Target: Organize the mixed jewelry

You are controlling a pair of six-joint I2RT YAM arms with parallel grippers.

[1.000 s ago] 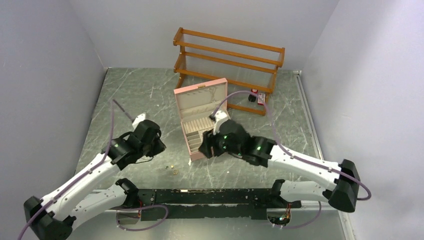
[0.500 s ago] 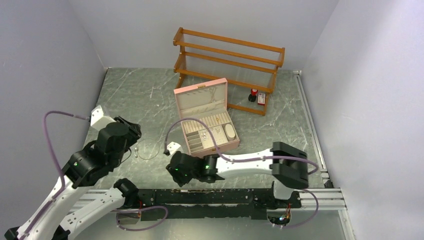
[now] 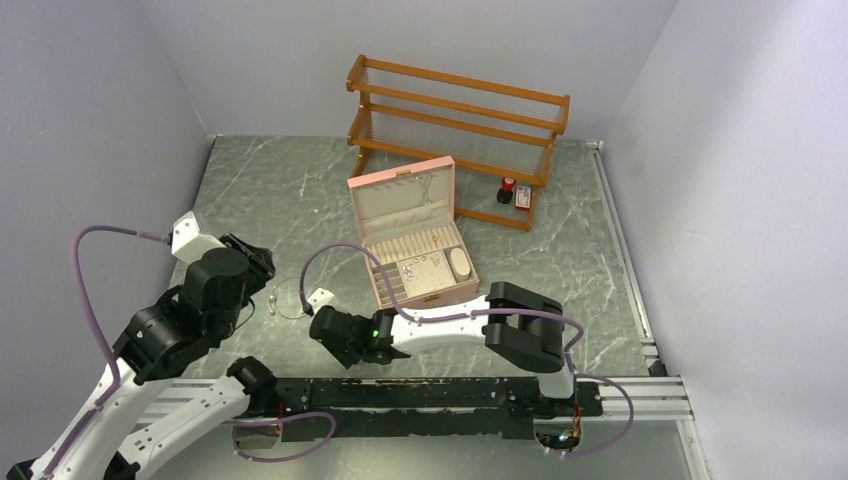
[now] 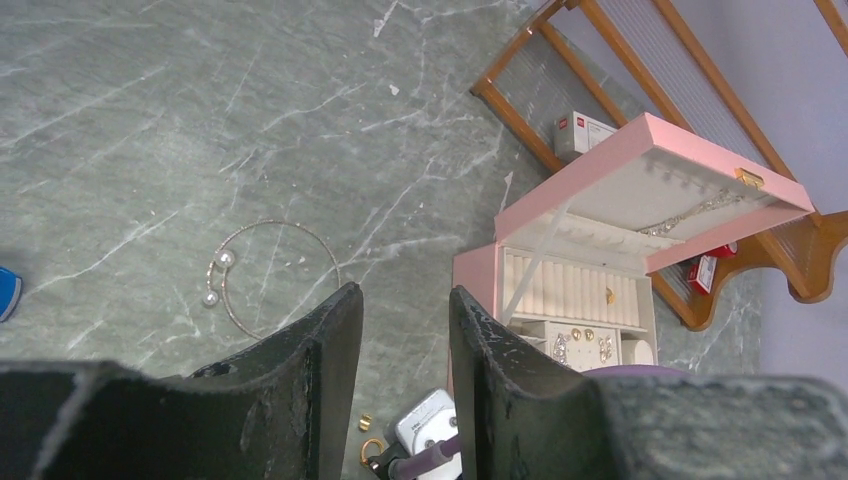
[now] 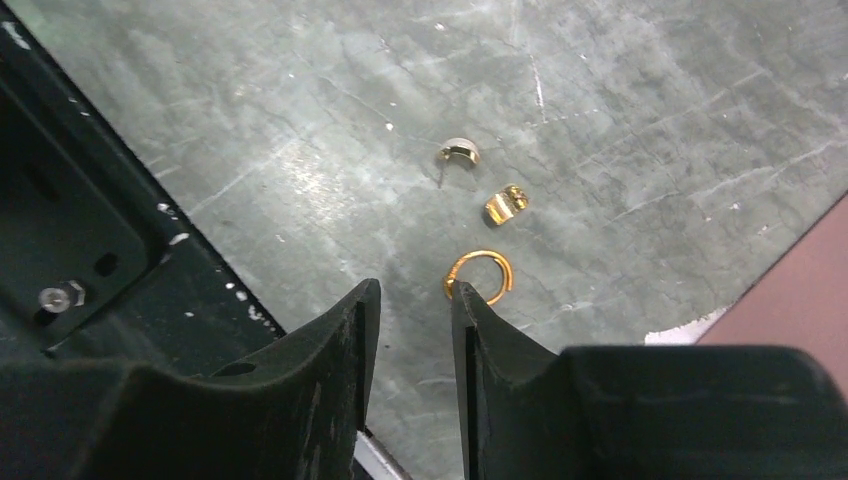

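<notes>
1 gold ring (image 5: 480, 254) lies just beside the right gripper (image 5: 414, 290).

We see a grey-green marbled tabletop (image 3: 290, 190) boxed in on three sides by plain pale walls: left wall (image 3: 90, 120), back wall (image 3: 400, 40), right wall (image 3: 740, 200). A two-tier wooden rack (image 3: 460, 83) with clear ribbed shelves stands at the back, near the back wall. An aluminium rail (image 3: 620, 240) runs along the tabletop's right edge. We get even, diffuse light and soft shadows.
</notes>
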